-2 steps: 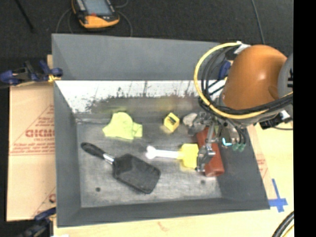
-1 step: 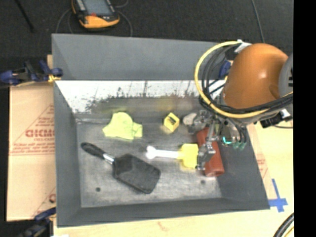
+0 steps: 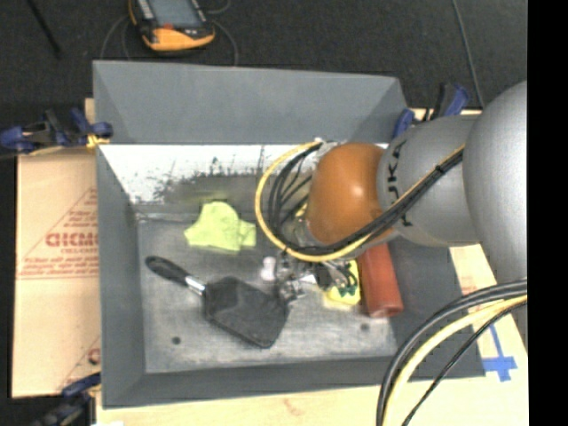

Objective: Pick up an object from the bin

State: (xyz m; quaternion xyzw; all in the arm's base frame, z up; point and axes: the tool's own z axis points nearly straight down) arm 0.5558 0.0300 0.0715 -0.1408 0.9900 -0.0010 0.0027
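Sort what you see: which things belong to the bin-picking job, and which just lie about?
Job: claw; grey bin; in it, black flat tool, yellow-green lump, red cylinder, small yellow piece.
Lying about: orange-and-black handset outside the bin.

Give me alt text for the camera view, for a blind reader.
A robot arm with an orange wrist cover reaches from the right into a grey metal bin, its gripper low beside the head of a black handled tool. A crumpled yellow-green cloth lies toward the back wall, a red cylinder beside the arm.
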